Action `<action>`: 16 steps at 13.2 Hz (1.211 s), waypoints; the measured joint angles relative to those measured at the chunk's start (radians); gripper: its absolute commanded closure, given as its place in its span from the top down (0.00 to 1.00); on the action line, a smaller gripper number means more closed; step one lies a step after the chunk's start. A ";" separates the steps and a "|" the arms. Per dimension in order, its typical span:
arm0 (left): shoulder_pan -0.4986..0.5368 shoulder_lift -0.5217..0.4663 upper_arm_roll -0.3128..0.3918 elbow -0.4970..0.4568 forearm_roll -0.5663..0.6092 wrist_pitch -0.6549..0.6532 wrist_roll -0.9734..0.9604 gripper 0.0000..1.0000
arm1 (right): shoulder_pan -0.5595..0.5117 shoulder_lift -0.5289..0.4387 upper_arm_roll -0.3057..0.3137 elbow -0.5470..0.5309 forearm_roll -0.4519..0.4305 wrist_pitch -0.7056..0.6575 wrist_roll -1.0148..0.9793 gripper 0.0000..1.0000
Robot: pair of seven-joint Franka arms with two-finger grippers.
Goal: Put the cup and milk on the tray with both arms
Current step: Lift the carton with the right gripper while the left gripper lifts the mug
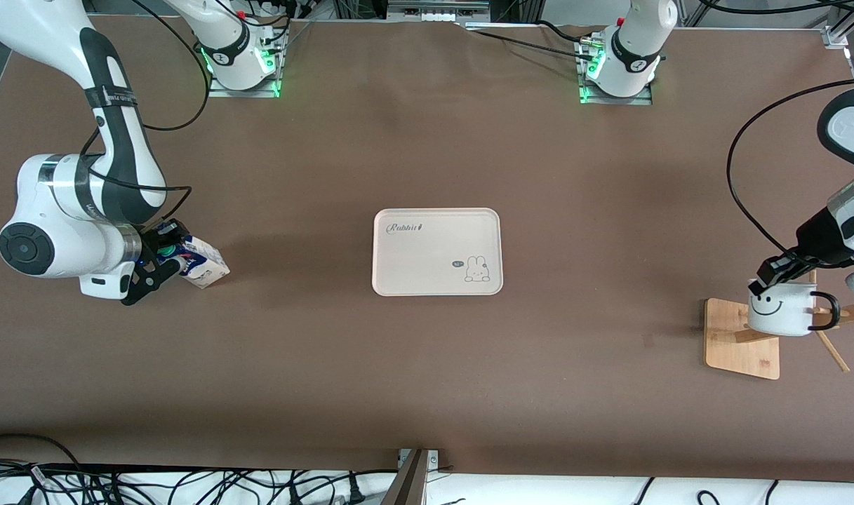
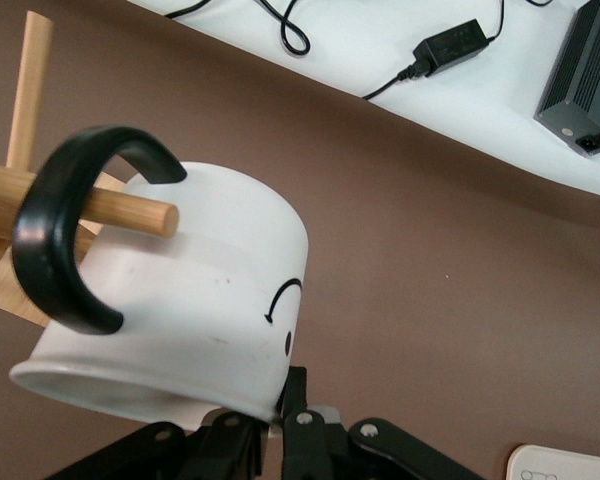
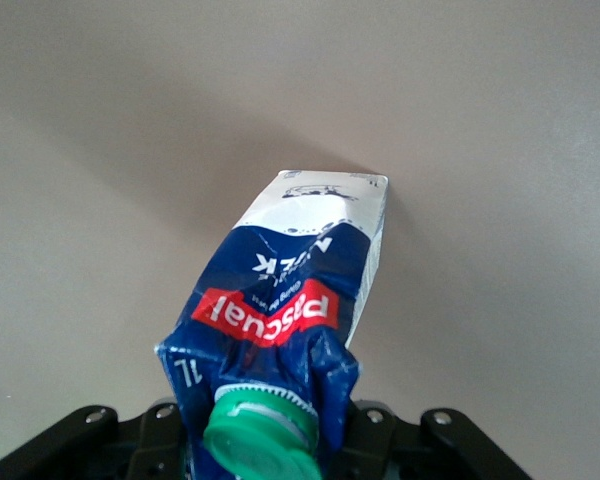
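Observation:
The cream tray lies at the table's middle with nothing on it. My right gripper is closing on the top of the blue and white milk carton, which leans over at the right arm's end of the table. In the right wrist view the carton and its green cap sit between my right gripper's jaws. My left gripper is shut on the rim of the white smiley cup. In the left wrist view the cup hangs by its black handle on a wooden peg, with my left gripper pinching its rim.
The wooden mug stand with its pegs stands at the left arm's end of the table. A corner of the tray shows in the left wrist view. Cables and a power brick lie off the table's edge.

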 measured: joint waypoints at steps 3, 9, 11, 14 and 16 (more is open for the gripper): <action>-0.007 0.000 -0.002 0.052 0.009 -0.075 0.001 0.00 | 0.000 -0.001 0.000 0.003 0.018 0.000 0.000 0.36; -0.059 0.002 -0.005 0.145 0.009 -0.230 0.002 0.00 | 0.000 -0.080 -0.018 0.026 0.099 -0.026 0.081 0.33; -0.076 0.003 -0.006 0.173 0.009 -0.317 0.003 0.00 | 0.003 -0.125 0.000 0.032 0.111 -0.064 0.179 0.33; -0.094 0.003 -0.006 0.233 0.009 -0.458 0.003 0.00 | 0.010 -0.176 0.122 0.039 0.148 -0.085 0.473 0.33; -0.096 0.003 -0.006 0.242 0.009 -0.483 0.003 0.00 | 0.030 -0.183 0.230 0.055 0.148 -0.080 0.703 0.33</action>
